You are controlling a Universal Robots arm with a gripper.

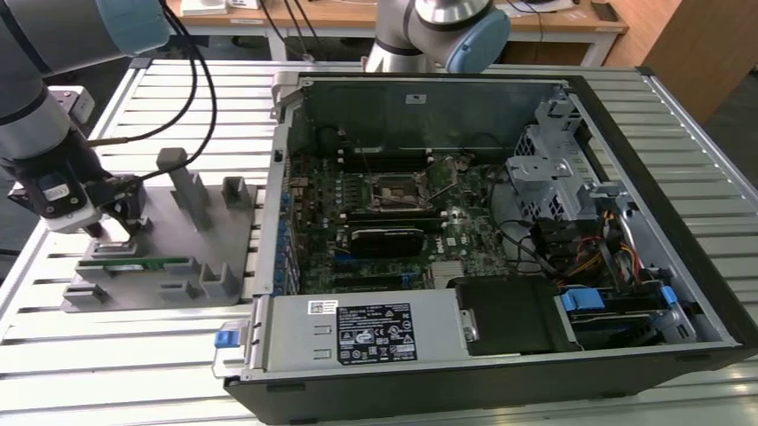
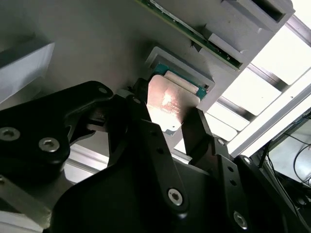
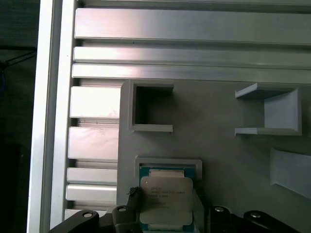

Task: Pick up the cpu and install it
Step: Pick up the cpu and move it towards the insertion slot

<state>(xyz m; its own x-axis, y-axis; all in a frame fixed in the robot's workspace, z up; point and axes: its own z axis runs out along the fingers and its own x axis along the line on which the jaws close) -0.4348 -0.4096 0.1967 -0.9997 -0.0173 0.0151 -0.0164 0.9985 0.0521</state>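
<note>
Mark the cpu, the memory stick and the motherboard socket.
cpu (image 3: 166, 199): first wrist view, middle of its metal plate.
memory stick (image 1: 133, 264): exterior view, its green edge.
motherboard socket (image 1: 397, 189): exterior view, its centre.

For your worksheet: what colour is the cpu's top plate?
Silver-grey cpu plate, best in the first wrist view.

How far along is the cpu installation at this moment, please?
Done: the gripper is at the grey fixture beside the computer case. In hand: it straddles the cpu, which sits in its pocket; a firm grip is unclear. Left: lifting it and seating it in the motherboard socket.
</note>
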